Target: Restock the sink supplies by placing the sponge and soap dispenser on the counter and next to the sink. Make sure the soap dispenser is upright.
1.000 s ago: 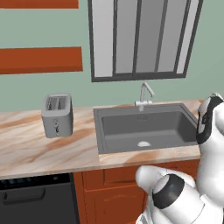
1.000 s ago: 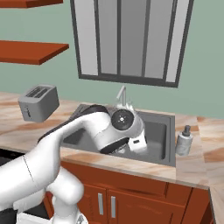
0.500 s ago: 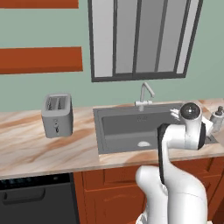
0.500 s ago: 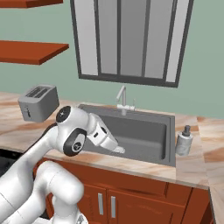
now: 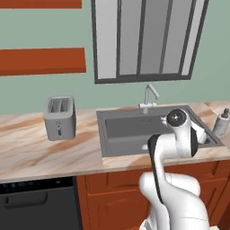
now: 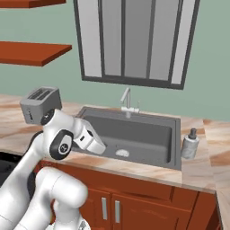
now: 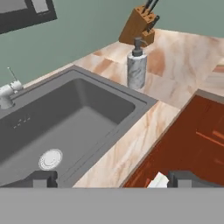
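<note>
The soap dispenser [image 7: 136, 65], a whitish bottle with a grey pump, stands upright on the beige counter [image 7: 170, 87] just right of the dark grey sink [image 7: 65, 118]. It also appears beside the basin as the soap dispenser [image 6: 190, 144] [image 5: 221, 122]. My gripper [image 7: 114, 178] is open and holds nothing. It hovers over the counter's front edge to the left of the sink's near right corner, well short of the bottle. From the right base view the hand [image 6: 92, 141] hangs low over the sink's front rim. The sponge is out of view.
A wooden knife block [image 7: 140, 26] stands behind the dispenser near the wall. The chrome faucet [image 5: 150, 96] rises at the sink's back. A grey toaster [image 5: 60, 117] sits on the counter to the left. Reddish-brown cabinets [image 6: 148, 206] run below.
The arm has swung to the left along the sink's front edge. The jaws have stayed open. The dispenser has not moved.
</note>
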